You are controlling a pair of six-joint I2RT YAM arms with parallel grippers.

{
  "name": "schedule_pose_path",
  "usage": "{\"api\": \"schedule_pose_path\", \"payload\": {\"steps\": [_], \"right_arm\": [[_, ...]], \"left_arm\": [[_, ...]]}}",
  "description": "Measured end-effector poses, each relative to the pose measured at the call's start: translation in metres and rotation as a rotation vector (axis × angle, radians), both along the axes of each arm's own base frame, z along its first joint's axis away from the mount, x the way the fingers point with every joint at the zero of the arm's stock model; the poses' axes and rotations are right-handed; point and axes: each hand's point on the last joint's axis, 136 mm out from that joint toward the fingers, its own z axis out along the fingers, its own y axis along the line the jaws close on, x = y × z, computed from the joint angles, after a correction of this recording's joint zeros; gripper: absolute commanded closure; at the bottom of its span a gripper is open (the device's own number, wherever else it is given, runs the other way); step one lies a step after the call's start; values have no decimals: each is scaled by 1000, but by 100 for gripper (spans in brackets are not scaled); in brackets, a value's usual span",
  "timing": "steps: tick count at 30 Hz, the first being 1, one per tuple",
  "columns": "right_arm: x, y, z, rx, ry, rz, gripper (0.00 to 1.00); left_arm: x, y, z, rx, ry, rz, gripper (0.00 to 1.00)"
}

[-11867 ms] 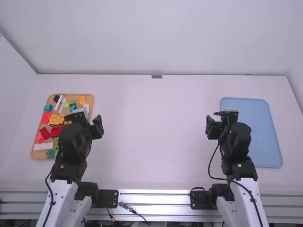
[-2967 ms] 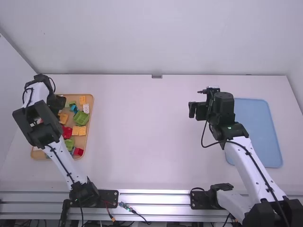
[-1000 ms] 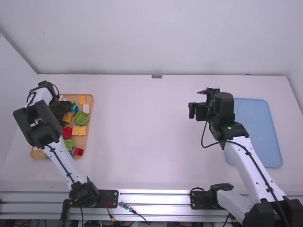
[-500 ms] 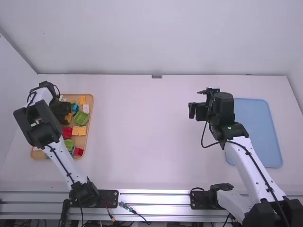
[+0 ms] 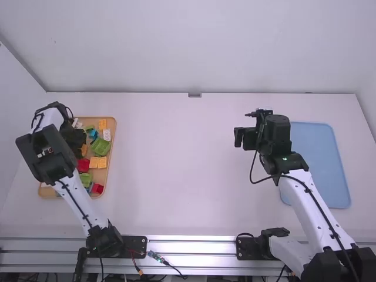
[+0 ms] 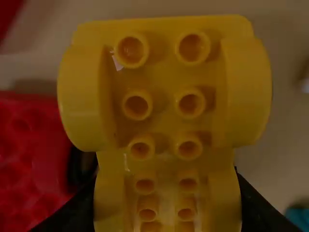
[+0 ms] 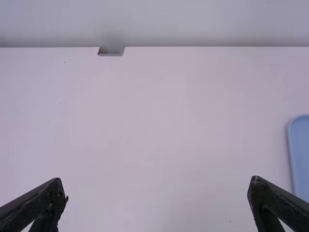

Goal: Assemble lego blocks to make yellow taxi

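Observation:
In the high view my left gripper [image 5: 75, 138] is low over the wooden tray [image 5: 107, 176], hiding part of its blocks. The left wrist view has a yellow piece [image 6: 164, 87] with rounded sides and rows of studs, and my left gripper [image 6: 166, 193] is shut on it. Two small yellow-orange blocks [image 5: 97, 163] lie side by side in the tray, another yellow-orange block [image 5: 102, 124] near its far edge. My right gripper [image 5: 239, 137] hovers over the table right of the middle; seen from its wrist, the right gripper [image 7: 157, 195] is open with nothing between its fingers.
Red [image 5: 84, 164], green [image 5: 100, 146] and white [image 5: 107, 134] blocks lie in the tray. Close beside the yellow piece is a red block [image 6: 24, 164] in the left wrist view. A blue tray [image 5: 320, 164] sits at the table's right.
Since the oldest frame the left arm has swung out over the wooden tray, and the right gripper has shifted leftward. In the last half second the left gripper has edged slightly left.

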Motion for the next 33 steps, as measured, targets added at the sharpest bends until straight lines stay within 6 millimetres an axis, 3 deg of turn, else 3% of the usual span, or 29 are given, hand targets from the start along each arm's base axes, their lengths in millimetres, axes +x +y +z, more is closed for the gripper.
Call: {"api": "schedule_pose_path", "payload": {"steps": [4,9,16,19,20,23,24,26,27,28,29,31,33], "right_arm": [[0,0,0,0,-1,1,1],[0,0,0,1,-1,0,1],[0,0,0,0,-1,1,1],[1,0,2,4,-9,-2,1],[2,0,2,6,-11,-3,1],[3,1,4,28,-14,-17,1],[3,1,4,29,-13,-19,1],[3,1,4,37,-11,-25,1],[3,1,4,42,-9,-28,1],[3,1,4,42,-9,-28,1],[2,0,3,45,-4,-31,1],[0,0,0,46,11,-34,1],[-1,0,-2,53,26,-42,1]], "left_arm": [[5,12,18,51,-2,-19,98],[4,9,34,112,-3,-41,98],[27,-33,96,270,-209,-198,99],[32,-69,122,334,-327,-340,99],[32,-74,124,340,-338,-361,99],[34,-125,129,384,-409,-624,98],[34,-131,128,385,-413,-652,98],[38,-178,122,370,-442,-892,98],[38,-215,113,347,-447,-1085,98],[38,-215,113,347,-447,-1085,98],[33,-251,105,319,-436,-1269,99],[17,-300,94,280,-399,-1554,99],[7,-329,91,264,-386,-1728,99]]}}
